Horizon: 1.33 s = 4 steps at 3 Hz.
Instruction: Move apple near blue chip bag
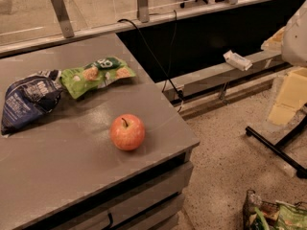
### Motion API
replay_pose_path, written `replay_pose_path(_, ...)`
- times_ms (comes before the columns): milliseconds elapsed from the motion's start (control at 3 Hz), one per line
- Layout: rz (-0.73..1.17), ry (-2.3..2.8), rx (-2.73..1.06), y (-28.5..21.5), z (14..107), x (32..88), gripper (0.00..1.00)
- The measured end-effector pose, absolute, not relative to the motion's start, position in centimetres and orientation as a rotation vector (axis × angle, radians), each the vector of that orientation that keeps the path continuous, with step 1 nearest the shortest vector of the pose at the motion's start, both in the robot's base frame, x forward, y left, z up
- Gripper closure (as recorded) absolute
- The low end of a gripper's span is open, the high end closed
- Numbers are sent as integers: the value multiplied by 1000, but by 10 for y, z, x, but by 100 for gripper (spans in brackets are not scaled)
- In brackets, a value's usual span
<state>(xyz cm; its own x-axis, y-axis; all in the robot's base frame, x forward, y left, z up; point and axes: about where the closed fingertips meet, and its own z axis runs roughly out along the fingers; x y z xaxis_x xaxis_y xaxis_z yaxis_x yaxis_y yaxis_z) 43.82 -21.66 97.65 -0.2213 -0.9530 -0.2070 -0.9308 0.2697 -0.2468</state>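
the apple [127, 132] sits upright on the grey counter [72, 176], stem up, near the counter's front right corner. the blue chip bag [29, 102] lies flat and crumpled at the counter's left side, well apart from the apple. a green snack bag [98, 74] lies just beside the blue chip bag, touching its right end, and stretches off toward the back of the counter. it lies behind the straight line from apple to blue chip bag, not on it.

a black cable [152, 56] runs from the rail behind the counter down past its right edge. under the counter's top, the drawer fronts [139, 198] face the speckled floor [220, 152]. beyond the gap a low ledge [211, 79] carries a small white box [237, 60]. at the right stands a black frame on a castor [273, 145], with the gripper's yellowish fingers [288, 97] above it. the pale blurred shape [296, 32] at the upper right edge is the arm. a green bag of things [276, 215] sits on the floor at the lower right.

the gripper is in the camera's view at the right edge, and open; how high it stands cannot be told.
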Motion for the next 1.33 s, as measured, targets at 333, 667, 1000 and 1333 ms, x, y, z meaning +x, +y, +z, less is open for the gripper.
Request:
replay_pose_path(333,-79,2219,-1727,-213,974,443,0)
replay_pose_path(667,26,2164,-1744,-195,962,465,0)
replay_pose_path(1000,159,2036,-1871,-137,933,495,0)
replay_pose_path(1333,281,1876,-1978,-72,920,507,0)
